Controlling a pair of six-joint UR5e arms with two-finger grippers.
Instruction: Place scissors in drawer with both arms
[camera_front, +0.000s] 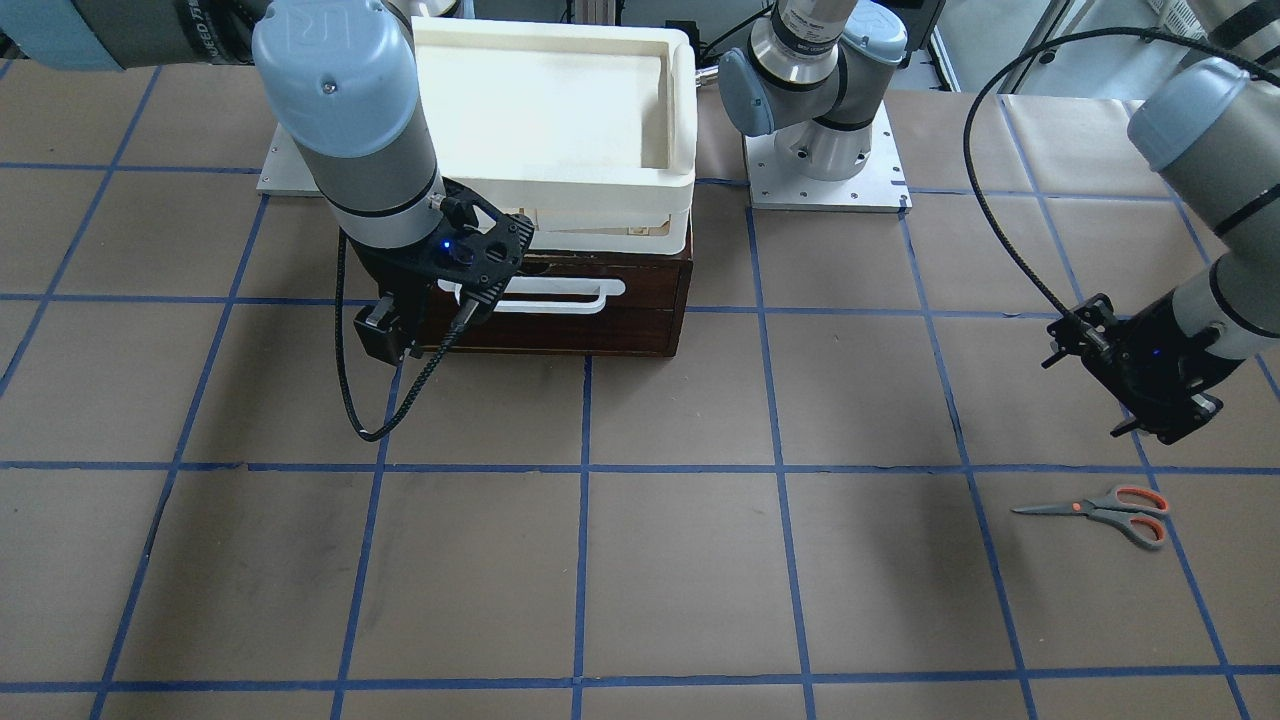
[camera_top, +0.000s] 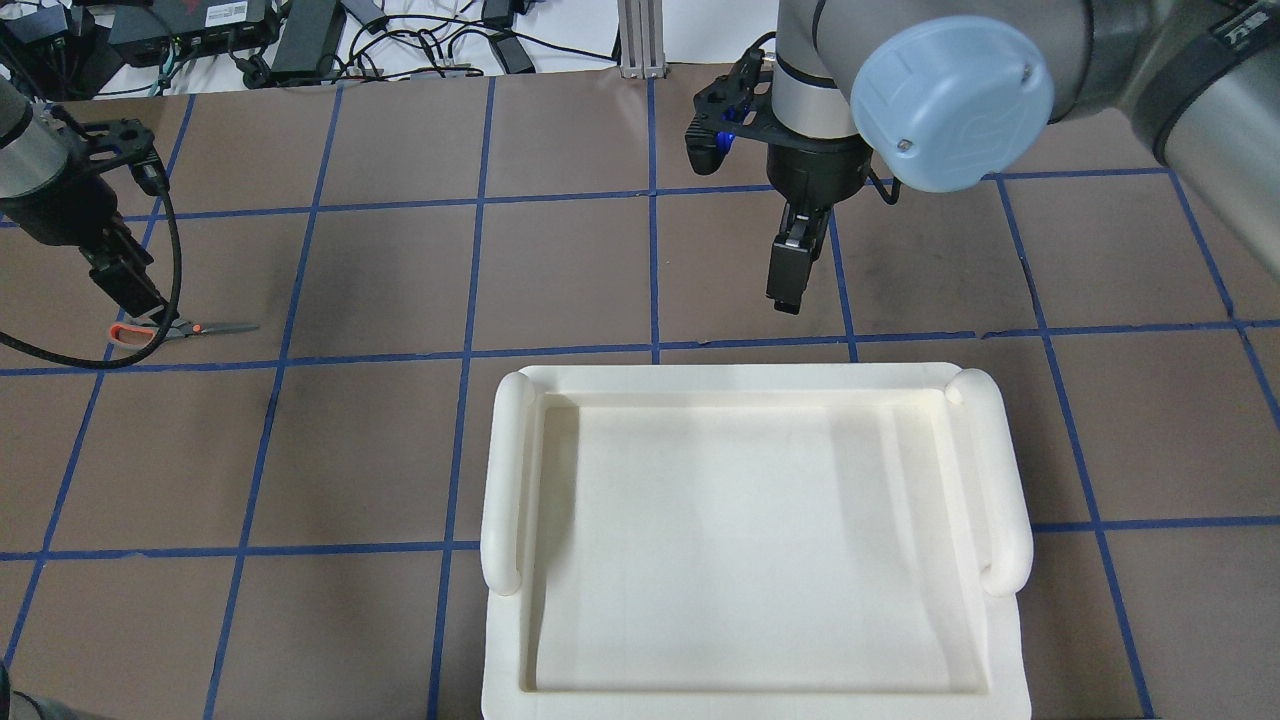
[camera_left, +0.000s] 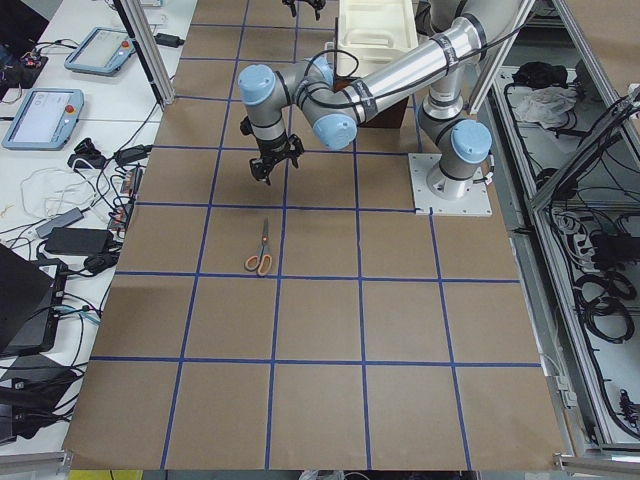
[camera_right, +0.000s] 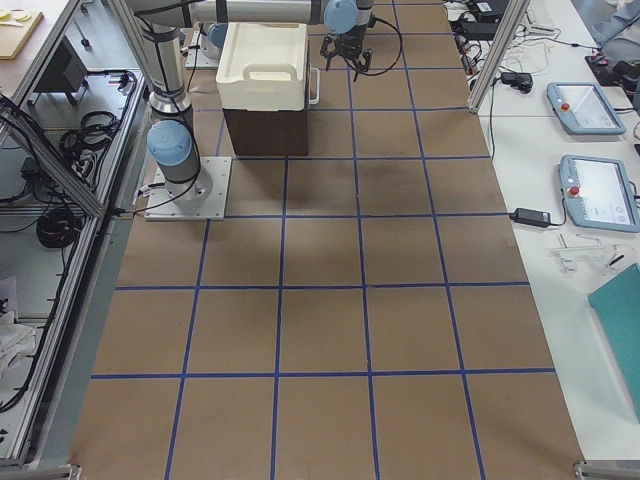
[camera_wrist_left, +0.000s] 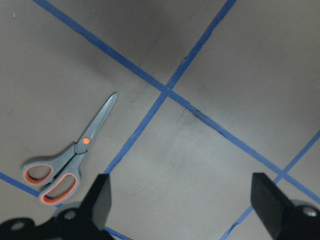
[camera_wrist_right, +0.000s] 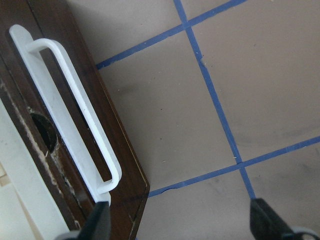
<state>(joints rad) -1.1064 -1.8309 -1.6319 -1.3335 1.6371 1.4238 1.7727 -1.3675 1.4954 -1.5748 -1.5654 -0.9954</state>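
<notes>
The scissors lie flat on the brown table, closed, orange-and-grey handles towards the table's left end; they also show in the overhead view and the left wrist view. My left gripper hovers open and empty just beside them, with the scissors outside its fingers. The drawer is closed, with a dark wood front and a white bar handle. My right gripper is open and empty in front of the drawer front, at one end of the handle, not around it.
A white tray-like box sits on top of the drawer unit and hides it from overhead. Blue tape lines grid the table. The arm bases stand on either side of the drawer unit. A black cable hangs from the right wrist.
</notes>
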